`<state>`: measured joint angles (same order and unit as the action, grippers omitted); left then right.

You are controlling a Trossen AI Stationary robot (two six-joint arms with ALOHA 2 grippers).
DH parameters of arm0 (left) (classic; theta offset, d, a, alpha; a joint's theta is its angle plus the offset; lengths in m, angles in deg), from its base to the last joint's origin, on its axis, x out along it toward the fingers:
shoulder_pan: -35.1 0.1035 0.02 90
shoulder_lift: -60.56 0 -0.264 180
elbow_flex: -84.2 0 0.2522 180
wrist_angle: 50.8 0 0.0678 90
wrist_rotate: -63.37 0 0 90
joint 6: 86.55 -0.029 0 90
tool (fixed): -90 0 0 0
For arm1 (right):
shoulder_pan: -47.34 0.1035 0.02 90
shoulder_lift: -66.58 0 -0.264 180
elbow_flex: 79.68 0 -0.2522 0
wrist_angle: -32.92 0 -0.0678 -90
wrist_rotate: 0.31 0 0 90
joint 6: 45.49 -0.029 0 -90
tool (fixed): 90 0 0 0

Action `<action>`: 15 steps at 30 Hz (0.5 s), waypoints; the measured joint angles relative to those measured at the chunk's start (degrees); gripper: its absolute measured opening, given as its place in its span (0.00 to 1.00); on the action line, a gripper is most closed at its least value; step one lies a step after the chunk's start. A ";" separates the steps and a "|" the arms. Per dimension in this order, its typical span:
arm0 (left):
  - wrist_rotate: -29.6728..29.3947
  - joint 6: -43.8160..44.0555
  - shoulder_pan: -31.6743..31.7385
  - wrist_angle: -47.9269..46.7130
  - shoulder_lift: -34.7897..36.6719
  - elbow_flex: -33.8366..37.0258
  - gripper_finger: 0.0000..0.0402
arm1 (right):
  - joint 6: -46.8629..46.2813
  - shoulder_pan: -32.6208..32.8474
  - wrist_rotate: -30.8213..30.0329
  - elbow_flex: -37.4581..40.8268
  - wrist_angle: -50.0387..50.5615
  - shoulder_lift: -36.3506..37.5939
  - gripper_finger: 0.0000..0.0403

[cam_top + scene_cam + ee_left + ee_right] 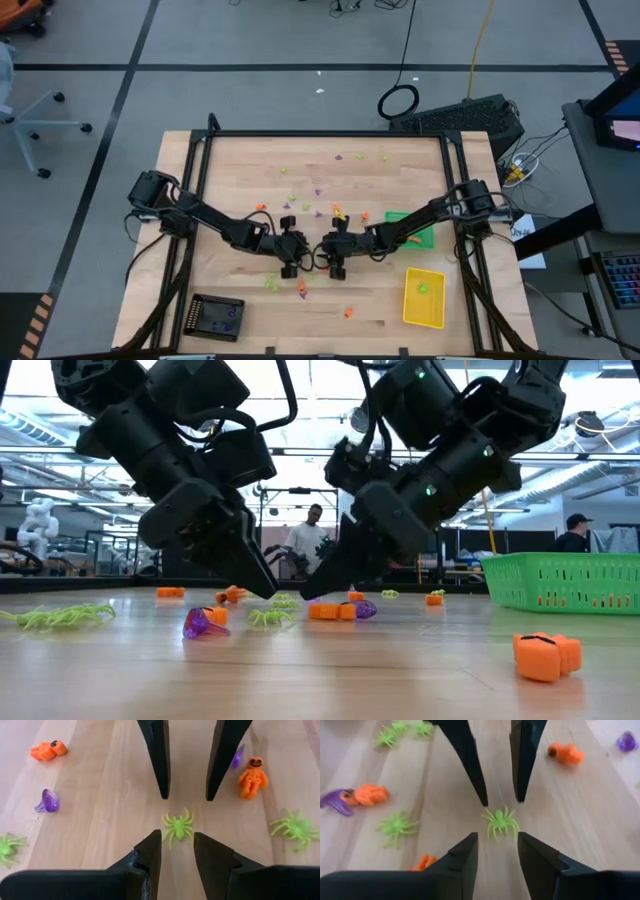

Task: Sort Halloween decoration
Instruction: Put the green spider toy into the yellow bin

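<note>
From above, both arms reach inward, left gripper (290,256) and right gripper (337,256) nearly tip to tip mid-table. Low down, both tilt toward each other. Wrist cams: both grippers part-open, holding nothing, a green spider (178,826) on the table between them.

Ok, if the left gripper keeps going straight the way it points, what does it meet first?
Likely the lime green spider on the table between both open grippers; past it, the right gripper, facing the left gripper.

Grey tiled floor (250,50), ceiling lights (300,455)
</note>
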<state>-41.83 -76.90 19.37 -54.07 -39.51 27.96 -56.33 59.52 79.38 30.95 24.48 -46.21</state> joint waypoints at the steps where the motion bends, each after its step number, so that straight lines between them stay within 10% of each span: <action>1: 0.00 -0.01 0.06 0.04 0.00 0.00 0.29 | -0.26 -0.03 0.00 0.02 -0.54 -0.37 0.30; 15: 0.26 0.43 0.00 -0.19 -0.07 0.00 0.29 | -0.45 0.06 0.00 0.00 -2.01 -0.83 0.34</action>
<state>-41.57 -76.47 19.37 -54.26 -39.58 27.96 -56.78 59.57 79.39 30.95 22.46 -47.04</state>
